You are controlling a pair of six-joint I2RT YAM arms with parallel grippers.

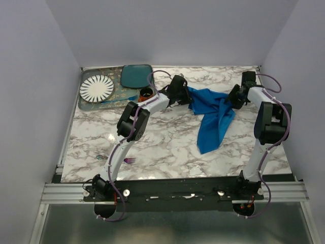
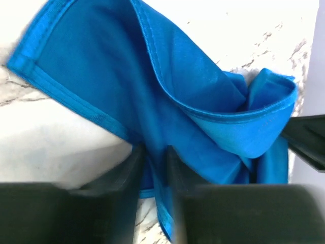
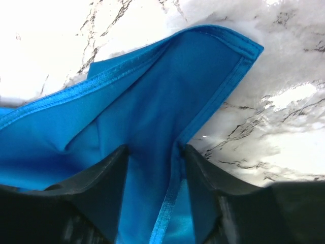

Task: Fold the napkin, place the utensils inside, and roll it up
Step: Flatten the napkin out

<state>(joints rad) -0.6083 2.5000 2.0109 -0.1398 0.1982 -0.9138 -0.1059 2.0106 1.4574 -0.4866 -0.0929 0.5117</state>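
Note:
The bright blue napkin (image 1: 210,119) lies bunched between my two grippers on the far middle of the marble table, one tail trailing toward the front. My left gripper (image 1: 187,97) is shut on its left end; in the left wrist view the jaws (image 2: 152,152) pinch a fold of the napkin (image 2: 167,76). My right gripper (image 1: 234,99) is closing on the right end; in the right wrist view the napkin (image 3: 152,96) and its hem run between the jaws (image 3: 153,148). The fork (image 1: 129,160) lies at the front left, purple tines showing, partly hidden behind my left arm.
A tray (image 1: 84,104) at the back left carries a white striped plate (image 1: 96,88). A dark teal plate (image 1: 136,76) and a small brown cup (image 1: 145,93) stand beside it, close to my left arm. Walls enclose the table on three sides.

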